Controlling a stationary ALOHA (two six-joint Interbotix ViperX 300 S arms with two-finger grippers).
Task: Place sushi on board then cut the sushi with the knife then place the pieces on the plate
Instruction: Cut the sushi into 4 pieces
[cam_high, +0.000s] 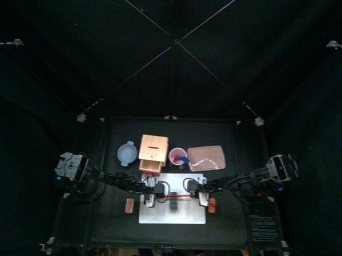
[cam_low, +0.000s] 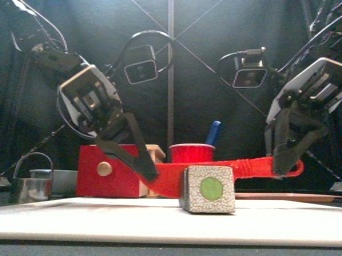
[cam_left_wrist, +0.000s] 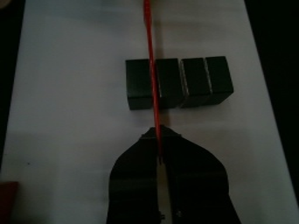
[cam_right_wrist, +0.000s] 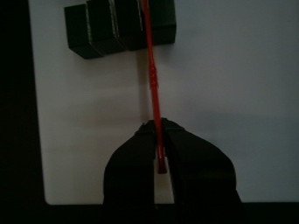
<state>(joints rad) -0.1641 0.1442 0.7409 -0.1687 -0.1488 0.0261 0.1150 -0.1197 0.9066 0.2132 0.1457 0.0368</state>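
Sushi roll (cam_low: 209, 189) on board (cam_low: 80, 215), between left claw (cam_left_wrist: 155, 140), right claw (cam_right_wrist: 156, 131); both clamp knife (cam_right_wrist: 152, 70).

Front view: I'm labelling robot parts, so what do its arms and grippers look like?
Both arms are black and jointed. The left gripper and right gripper each have a boxy, grey-edged body and two long black fingers tapering to a narrow tip.

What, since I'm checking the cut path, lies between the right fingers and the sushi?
Only bare board, the knife running over it; right wrist view.
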